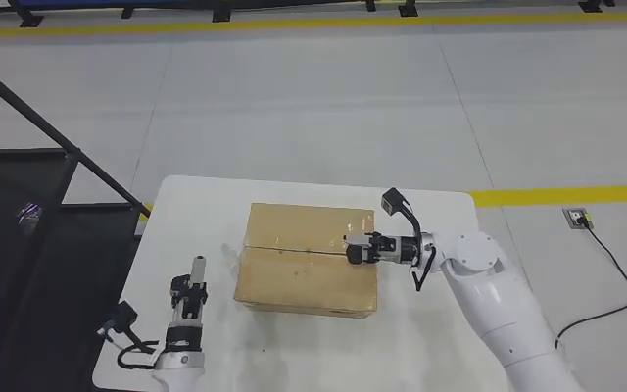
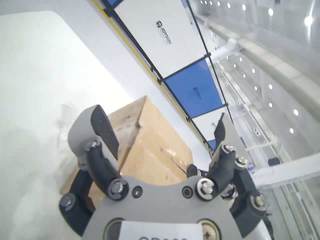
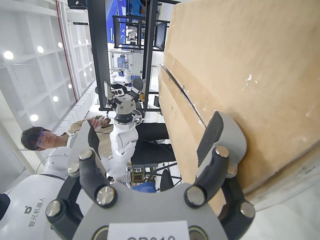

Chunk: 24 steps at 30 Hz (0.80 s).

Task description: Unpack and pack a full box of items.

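The right gripper lay over the closed box's right edge and the left gripper stood off its left side, both with fingers apart.

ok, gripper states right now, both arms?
Left gripper: open, empty, over the table beside the box.
Right gripper: open, empty, at the box's closed top flaps.

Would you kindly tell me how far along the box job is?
Nothing looks done: the brown cardboard box on the white table has its flaps shut. In hand: the open right gripper is at its top seam. Remaining: opening, unpacking, repacking; the left gripper hangs open.
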Each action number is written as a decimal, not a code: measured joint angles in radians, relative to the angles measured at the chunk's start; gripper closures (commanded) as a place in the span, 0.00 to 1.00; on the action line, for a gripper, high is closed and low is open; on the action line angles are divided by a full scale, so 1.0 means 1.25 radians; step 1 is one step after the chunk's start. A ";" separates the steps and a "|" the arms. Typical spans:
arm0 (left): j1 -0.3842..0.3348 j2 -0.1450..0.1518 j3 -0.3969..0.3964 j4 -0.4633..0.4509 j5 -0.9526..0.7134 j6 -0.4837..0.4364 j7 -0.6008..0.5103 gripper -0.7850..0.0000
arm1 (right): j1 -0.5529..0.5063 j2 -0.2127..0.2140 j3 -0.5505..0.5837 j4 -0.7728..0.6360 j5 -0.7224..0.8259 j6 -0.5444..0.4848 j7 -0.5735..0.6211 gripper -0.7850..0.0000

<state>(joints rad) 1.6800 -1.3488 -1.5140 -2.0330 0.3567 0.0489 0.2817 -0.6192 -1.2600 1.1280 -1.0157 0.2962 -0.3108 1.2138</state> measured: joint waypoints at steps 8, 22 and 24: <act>0.057 0.004 -0.074 0.070 0.052 0.068 0.005 0.00 | -0.006 0.003 -0.004 -0.007 0.011 -0.033 0.018 0.00; 0.055 0.014 -0.052 0.114 0.279 0.059 -0.049 0.00 | -0.008 0.008 -0.005 -0.027 -0.002 -0.060 0.030 0.00; 0.055 0.014 -0.052 0.114 0.279 0.059 -0.049 0.00 | -0.008 0.008 -0.005 -0.027 -0.002 -0.060 0.030 0.00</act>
<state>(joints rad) 1.7493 -1.3316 -1.5793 -1.8908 0.7053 0.1226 0.2208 -0.6292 -1.2505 1.1215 -1.0493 0.2943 -0.3857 1.2512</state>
